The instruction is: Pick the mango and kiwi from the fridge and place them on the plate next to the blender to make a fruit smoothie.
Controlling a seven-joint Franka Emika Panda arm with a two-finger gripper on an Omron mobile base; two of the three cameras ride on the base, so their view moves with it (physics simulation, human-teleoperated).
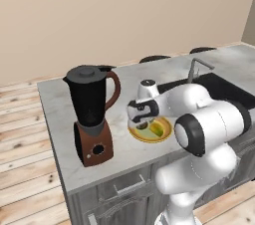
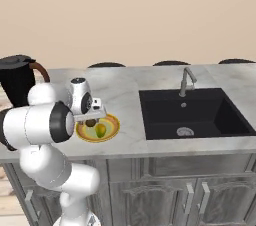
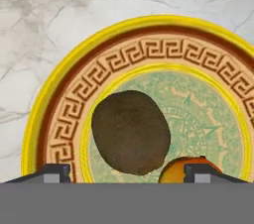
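Now the kiwi (image 3: pixel 130 133) and mango (image 2: pixel 101 130) lie on the plate (image 3: pixel 149 49) near the counter's (image 1: pixel 55 104) front edge, gripper (image 3: pixel 128 172) above, jaws released.

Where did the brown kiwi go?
The kiwi lies on the yellow plate beside the mango, on the counter right of the blender, under the gripper.

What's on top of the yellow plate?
The brown kiwi and the yellow-green mango lie on the plate, side by side. The gripper hovers just above, so part of the mango is hidden behind it.
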